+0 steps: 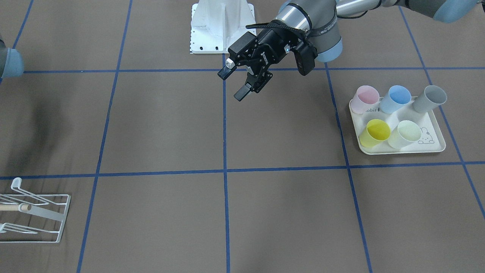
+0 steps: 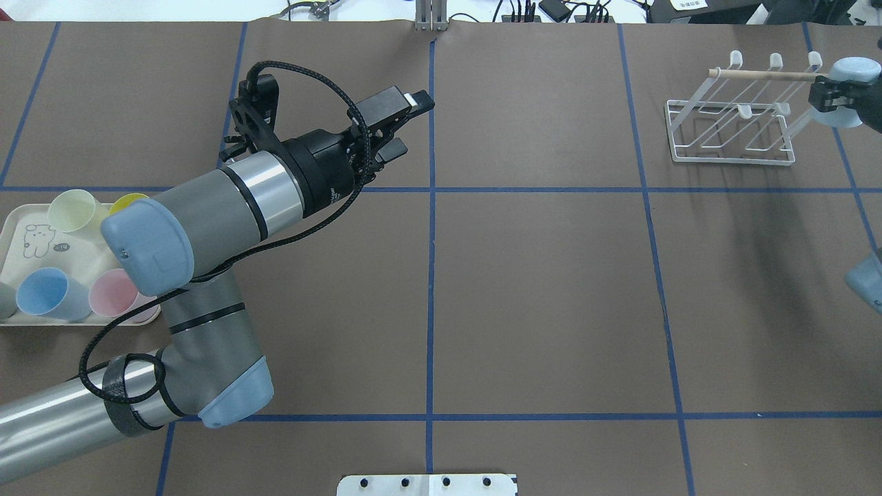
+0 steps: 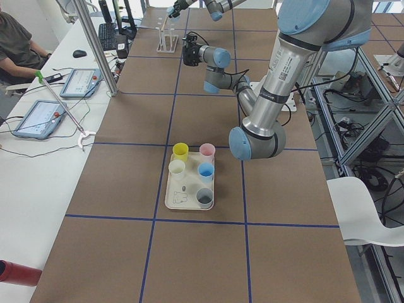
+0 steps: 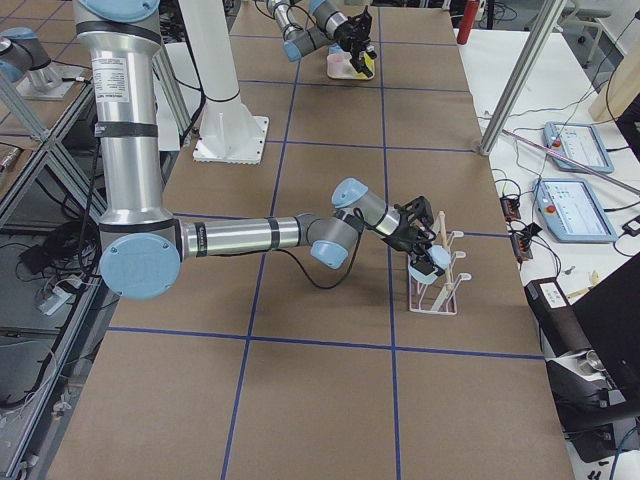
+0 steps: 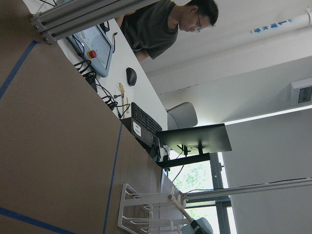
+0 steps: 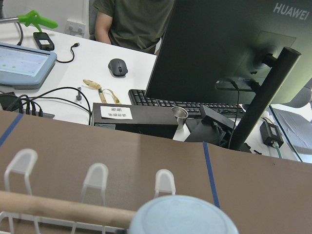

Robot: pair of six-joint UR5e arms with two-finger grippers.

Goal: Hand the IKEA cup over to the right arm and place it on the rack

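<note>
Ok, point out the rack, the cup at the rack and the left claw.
rack (image 2: 765, 74): overhead view, on its wooden dowel.
cup (image 2: 854, 70): overhead view, on its pale blue wall.
left claw (image 1: 232, 85): front-facing view, midway between its open fingertips.

Bright even overhead light, soft shadows on table (image 1: 265, 208) nr rack (image 1: 49, 215), window glare in L wrist view.

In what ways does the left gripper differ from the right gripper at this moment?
The left gripper is open and empty; the right gripper is shut on a pale blue cup. The left gripper hangs over bare table near the middle; the right gripper is at the rack, by its wooden dowel. Both are black two-finger grippers.
</note>
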